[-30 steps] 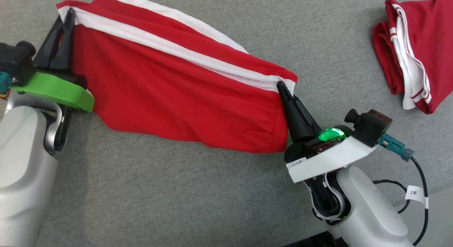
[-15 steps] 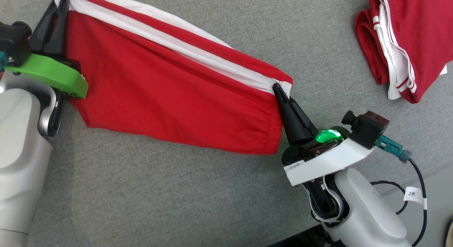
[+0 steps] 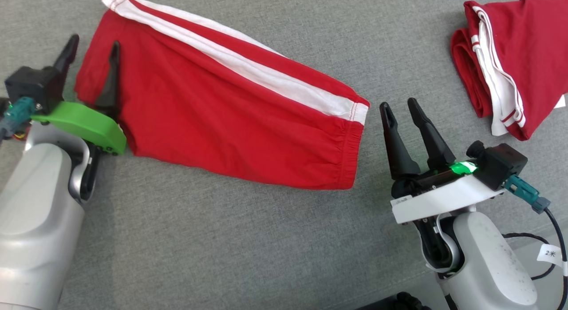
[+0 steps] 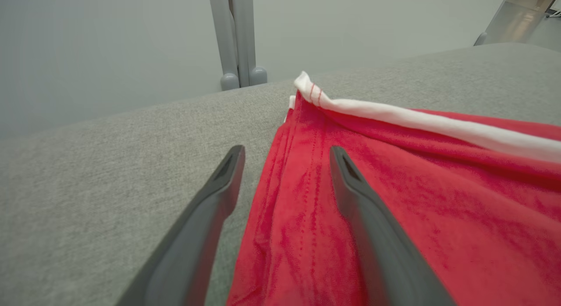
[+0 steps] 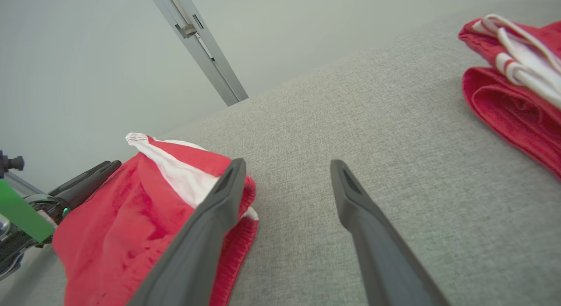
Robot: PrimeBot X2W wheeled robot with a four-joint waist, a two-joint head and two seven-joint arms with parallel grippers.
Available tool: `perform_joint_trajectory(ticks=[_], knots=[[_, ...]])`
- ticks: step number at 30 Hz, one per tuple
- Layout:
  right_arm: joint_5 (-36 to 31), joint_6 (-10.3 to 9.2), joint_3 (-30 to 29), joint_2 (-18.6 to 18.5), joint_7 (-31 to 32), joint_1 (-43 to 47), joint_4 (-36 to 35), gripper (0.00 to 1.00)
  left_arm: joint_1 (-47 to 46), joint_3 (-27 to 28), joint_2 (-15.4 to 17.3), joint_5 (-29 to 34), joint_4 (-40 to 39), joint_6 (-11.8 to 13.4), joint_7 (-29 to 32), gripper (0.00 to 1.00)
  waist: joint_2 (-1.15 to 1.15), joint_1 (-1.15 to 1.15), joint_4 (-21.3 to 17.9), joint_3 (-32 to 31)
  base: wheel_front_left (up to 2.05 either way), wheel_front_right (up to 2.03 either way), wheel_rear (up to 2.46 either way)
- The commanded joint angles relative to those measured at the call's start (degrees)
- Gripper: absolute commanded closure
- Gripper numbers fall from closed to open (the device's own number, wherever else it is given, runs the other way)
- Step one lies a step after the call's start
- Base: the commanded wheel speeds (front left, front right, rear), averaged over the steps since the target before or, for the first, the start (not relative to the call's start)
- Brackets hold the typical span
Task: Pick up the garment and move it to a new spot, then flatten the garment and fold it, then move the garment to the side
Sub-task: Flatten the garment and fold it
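The garment [image 3: 222,110] is red with a white side stripe and lies spread flat on the grey cloth surface [image 3: 230,239]. My left gripper [image 3: 94,41] stands open at the garment's left end, one finger over the red cloth and the other over bare surface. In the left wrist view the garment's edge [image 4: 280,174] runs between the open fingers of that gripper [image 4: 285,150]. My right gripper [image 3: 398,104] is open just right of the garment's elastic end, apart from it. The right wrist view shows this gripper [image 5: 288,163] over bare surface, with the garment [image 5: 131,218] to its left.
A second red and white garment [image 3: 519,61] lies folded at the upper right, also seen as a red bundle [image 5: 513,95] in the right wrist view. A black cable with a white tag [image 3: 550,252] hangs at the lower right, near the surface's edge. A metal post [image 4: 236,38] stands beyond the far edge.
Both grippers have opened and let go of the garment, which now lies flat. The right gripper has drawn back to the right, off the cloth. The head view has shifted slightly.
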Motion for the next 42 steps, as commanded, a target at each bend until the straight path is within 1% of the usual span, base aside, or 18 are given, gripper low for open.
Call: perform_joint_trajectory(ticks=[1,8,9,10,11,13,15,17,20,23,31,35,40,41,42], knots=[[-0.8,-0.06,-0.8,-0.2,-0.2,1.0,0.5,0.00,1.1,-0.8,0.0,-0.4,0.8,0.2,0.0,0.00,0.00,0.00,0.8,-0.9,0.00,0.00,0.00],[-3.9,-0.06,-3.5,-0.2,-0.2,1.7,2.4,0.00,2.2,-4.3,-0.7,-2.8,7.1,0.2,0.1,0.00,0.00,0.00,1.4,-2.6,0.00,0.00,0.00],[-4.4,-0.06,-3.7,-0.2,-0.2,1.9,2.9,0.00,2.5,-5.9,-1.3,-4.0,9.0,0.2,0.1,0.49,0.00,0.00,1.5,-3.3,0.00,0.00,0.00],[-4.5,-0.06,-3.8,-0.2,-0.2,2.0,3.1,0.00,2.5,-6.5,-1.4,-4.4,9.7,0.2,0.1,0.77,0.00,0.00,1.5,-3.6,0.00,0.00,0.00],[-4.6,-0.06,-3.9,-0.2,-0.2,2.1,3.4,0.00,2.7,-7.3,-1.6,-5.2,10.7,0.2,0.1,1.00,0.00,0.00,1.5,-4.0,0.00,0.00,0.00],[-4.6,-0.06,-4.4,-0.2,-0.2,2.3,4.0,0.00,3.3,-8.9,-2.2,-6.4,12.0,0.2,0.3,1.00,0.00,0.00,1.7,-4.8,0.00,0.00,0.00],[-5.1,-0.06,-4.7,-0.2,-0.2,2.5,4.5,0.00,3.4,-9.4,-2.2,-7.6,12.6,0.2,0.3,1.00,0.00,0.00,2.0,-5.7,0.00,0.00,0.00],[-5.9,-0.06,-5.4,-0.2,-0.2,3.2,5.2,0.00,3.5,-8.2,-2.3,-8.4,12.2,0.2,0.1,1.00,0.00,0.00,2.5,-6.7,0.00,0.00,0.00],[-7.1,-0.06,-6.3,-0.2,-0.2,3.7,6.2,0.00,4.8,-6.5,-3.0,-7.7,11.4,0.2,0.1,1.00,0.00,0.00,3.6,-8.5,0.00,0.00,0.00],[-8.4,-0.06,-7.1,-0.2,-0.2,4.7,7.4,0.00,7.7,-3.2,-4.1,-6.7,10.0,0.2,0.1,1.00,0.00,0.00,5.3,-10.6,0.00,0.00,0.00],[-11.6,-0.06,-8.6,-0.2,-0.2,6.8,10.3,0.00,17.6,5.5,-8.8,-2.4,5.4,1.3,0.0,1.00,0.00,0.00,11.3,-16.2,0.00,0.00,0.00],[-12.1,-0.06,-7.8,-0.2,-0.2,7.1,11.2,0.00,22.7,10.2,-11.4,-0.7,2.7,2.0,0.0,1.00,0.00,0.00,13.9,-17.9,0.00,0.00,0.00],[-12.4,-0.06,-5.5,-0.2,-0.2,5.7,11.2,0.00,27.2,14.0,-14.2,1.9,0.1,1.5,0.0,1.00,0.00,0.00,16.7,-18.4,0.00,0.00,0.00],[-12.1,-0.06,-4.7,-0.2,-0.2,5.2,11.1,0.00,27.7,14.9,-14.6,2.5,-0.3,1.4,0.0,0.70,0.00,0.00,17.2,-18.4,0.00,0.00,0.00],[-11.9,-0.06,-3.9,-0.2,-0.2,4.7,11.1,0.00,28.3,15.5,-15.1,3.0,-0.7,1.2,0.0,0.26,0.00,0.00,17.7,-18.3,0.00,0.00,0.00]])
